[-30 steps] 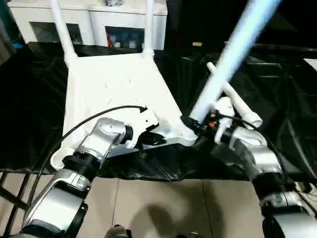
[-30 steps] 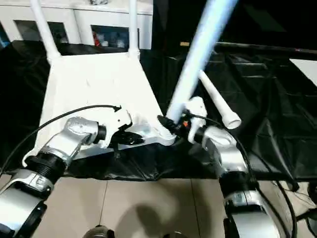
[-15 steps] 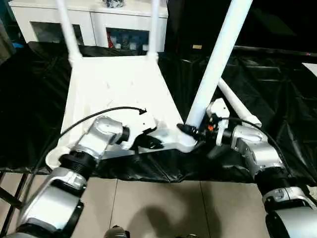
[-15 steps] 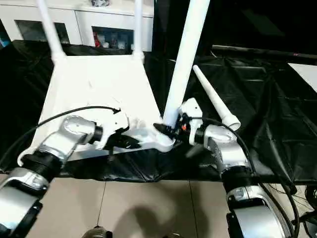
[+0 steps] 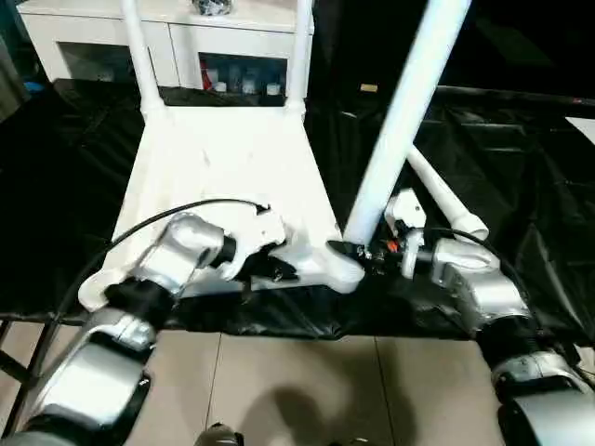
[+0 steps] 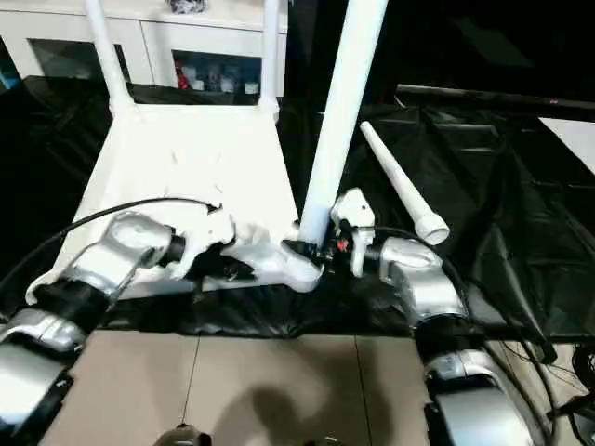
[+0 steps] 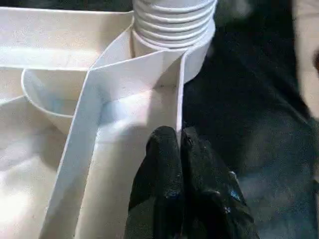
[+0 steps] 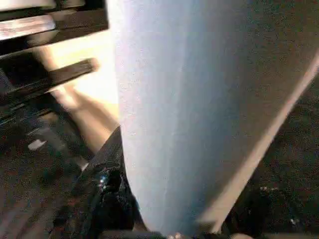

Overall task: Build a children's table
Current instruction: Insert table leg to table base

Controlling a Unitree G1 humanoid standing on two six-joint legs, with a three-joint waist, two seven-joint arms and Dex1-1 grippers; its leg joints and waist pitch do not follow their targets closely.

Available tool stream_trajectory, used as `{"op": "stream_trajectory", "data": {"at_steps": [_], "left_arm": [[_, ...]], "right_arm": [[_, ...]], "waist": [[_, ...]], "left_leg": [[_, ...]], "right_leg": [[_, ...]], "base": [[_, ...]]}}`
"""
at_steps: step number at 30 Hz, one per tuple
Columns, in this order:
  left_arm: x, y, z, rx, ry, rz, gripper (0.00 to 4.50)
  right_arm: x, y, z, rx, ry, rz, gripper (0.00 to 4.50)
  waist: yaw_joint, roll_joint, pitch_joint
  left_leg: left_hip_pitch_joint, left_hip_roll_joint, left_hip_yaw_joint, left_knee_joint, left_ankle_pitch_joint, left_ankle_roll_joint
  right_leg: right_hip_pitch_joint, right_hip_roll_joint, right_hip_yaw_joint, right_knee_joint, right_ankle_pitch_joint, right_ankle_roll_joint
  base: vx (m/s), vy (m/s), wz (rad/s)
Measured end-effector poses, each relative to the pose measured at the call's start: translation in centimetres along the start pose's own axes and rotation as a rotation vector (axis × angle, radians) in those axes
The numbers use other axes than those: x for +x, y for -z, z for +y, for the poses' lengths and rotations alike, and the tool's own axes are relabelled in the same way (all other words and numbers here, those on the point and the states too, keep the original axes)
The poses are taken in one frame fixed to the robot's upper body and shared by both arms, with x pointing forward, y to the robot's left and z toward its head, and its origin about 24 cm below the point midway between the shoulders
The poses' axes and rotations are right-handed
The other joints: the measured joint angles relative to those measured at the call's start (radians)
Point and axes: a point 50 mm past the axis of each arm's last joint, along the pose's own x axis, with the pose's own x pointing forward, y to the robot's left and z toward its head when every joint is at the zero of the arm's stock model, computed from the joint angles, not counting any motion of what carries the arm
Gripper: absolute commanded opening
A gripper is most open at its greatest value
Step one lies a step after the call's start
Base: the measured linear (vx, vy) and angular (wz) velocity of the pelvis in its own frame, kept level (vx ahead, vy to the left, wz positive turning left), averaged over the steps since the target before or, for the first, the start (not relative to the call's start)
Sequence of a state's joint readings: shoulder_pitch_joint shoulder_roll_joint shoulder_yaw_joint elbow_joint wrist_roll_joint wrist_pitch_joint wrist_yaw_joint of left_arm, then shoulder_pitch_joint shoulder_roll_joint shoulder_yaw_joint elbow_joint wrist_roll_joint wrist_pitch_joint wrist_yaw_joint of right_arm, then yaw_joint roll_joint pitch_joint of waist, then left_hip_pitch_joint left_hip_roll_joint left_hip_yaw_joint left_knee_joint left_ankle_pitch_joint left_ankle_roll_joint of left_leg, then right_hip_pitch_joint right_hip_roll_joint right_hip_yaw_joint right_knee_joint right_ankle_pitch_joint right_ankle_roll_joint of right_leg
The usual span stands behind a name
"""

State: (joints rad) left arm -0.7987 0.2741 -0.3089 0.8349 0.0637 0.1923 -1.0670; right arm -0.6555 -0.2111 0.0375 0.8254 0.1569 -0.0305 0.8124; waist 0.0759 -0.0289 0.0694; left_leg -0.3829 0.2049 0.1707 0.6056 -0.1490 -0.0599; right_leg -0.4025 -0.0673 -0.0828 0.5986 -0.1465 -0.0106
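Fig.: R gripper clasped leg at near-right corner socket; L gripper pinched top's rib. You brought leg nearer vertical while twisting.

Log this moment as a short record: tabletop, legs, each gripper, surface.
tabletop: upside down on the black sheet, ribbed underside up
fitted legs: two upright in the far corner sockets, far-left leg and far-right leg
third leg: threaded end entering the near-right corner socket
loose leg: lying on the sheet to the right
left gripper: shut on the tabletop's rim rib beside that socket
right gripper: closed on the third leg's base
black sheet: covers the work surface
background: white cabinet
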Motion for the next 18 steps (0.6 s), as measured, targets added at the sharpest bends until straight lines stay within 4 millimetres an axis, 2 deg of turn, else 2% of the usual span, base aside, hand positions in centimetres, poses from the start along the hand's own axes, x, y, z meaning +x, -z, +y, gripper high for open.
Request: {"op": "stream_trajectory", "data": {"at_steps": [3, 5, 10, 18], "left_arm": [[1.5, -1.0, 0.1, -0.068, -0.094, -0.021, 0.0], [2.1, -1.3, 0.0, -0.096, -0.132, -0.035, 0.0], [3.1, -1.8, -0.4, -0.133, -0.186, -0.044, 0.0], [2.6, -1.5, -0.2, -0.128, -0.215, -0.026, 0.0]], "right_arm": [[1.3, -0.5, -0.8, 0.04, 0.203, -0.002, 1.88], [1.8, -0.7, -1.1, 0.06, 0.289, 0.008, 1.88], [3.2, -1.1, -1.0, 0.125, 0.406, 0.037, 1.88], [4.4, -1.3, -0.3, 0.142, 0.431, 0.051, 1.88]], "waist": [[-0.025, 0.007, 0.006], [-0.04, 0.008, 0.007], [-0.046, 0.008, 0.006], [-0.047, 0.007, 0.005]], "left_leg": [[-0.002, 0.002, -0.007, -0.002, 0.0, 0.0], [-0.002, 0.001, -0.009, -0.003, 0.0, 0.0], [0.001, 0.002, -0.014, -0.003, 0.0, 0.0], [0.01, 0.002, -0.015, -0.004, -0.001, -0.001]], "right_leg": [[0.004, -0.02, -0.042, -0.022, 0.0, 0.0], [0.005, -0.027, -0.056, -0.03, 0.0, 0.0], [0.007, -0.029, -0.067, -0.037, 0.004, -0.006], [0.008, -0.029, -0.069, -0.038, 0.004, -0.007]], "base": [[-0.008, 0.018, -0.07], [-0.011, 0.027, -0.1], [0.0, 0.0, 0.0], [0.0, 0.0, 0.0]]}}
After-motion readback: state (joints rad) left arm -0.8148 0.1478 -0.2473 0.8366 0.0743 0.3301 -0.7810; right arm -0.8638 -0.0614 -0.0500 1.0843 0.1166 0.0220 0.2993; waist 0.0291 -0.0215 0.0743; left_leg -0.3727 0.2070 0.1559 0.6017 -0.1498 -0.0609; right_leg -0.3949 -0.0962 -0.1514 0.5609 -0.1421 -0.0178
